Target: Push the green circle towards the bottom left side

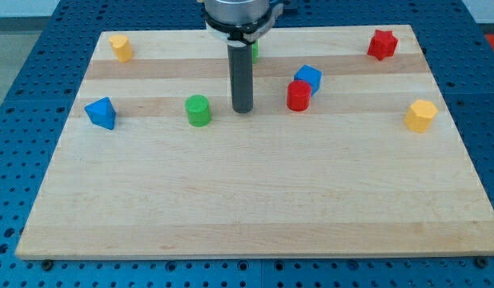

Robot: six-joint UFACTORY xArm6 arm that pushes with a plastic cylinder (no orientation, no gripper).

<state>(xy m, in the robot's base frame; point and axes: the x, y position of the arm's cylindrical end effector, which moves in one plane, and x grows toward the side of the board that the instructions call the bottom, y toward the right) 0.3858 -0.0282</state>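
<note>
The green circle [198, 110] is a short green cylinder standing on the wooden board [255, 200], left of centre in the upper half. My tip [243, 110] rests on the board just to the right of the green circle, a short gap apart, not touching it. The dark rod rises straight up from the tip to the arm's mount at the view's top. A second green block [254, 50] shows only as a sliver behind the rod.
A blue triangle [101, 113] lies at the left edge. A yellow block [121, 47] sits top left. A red cylinder [299, 95] touches a blue cube [308, 78] right of the rod. A red star [382, 44] sits top right, a yellow block [420, 115] at the right.
</note>
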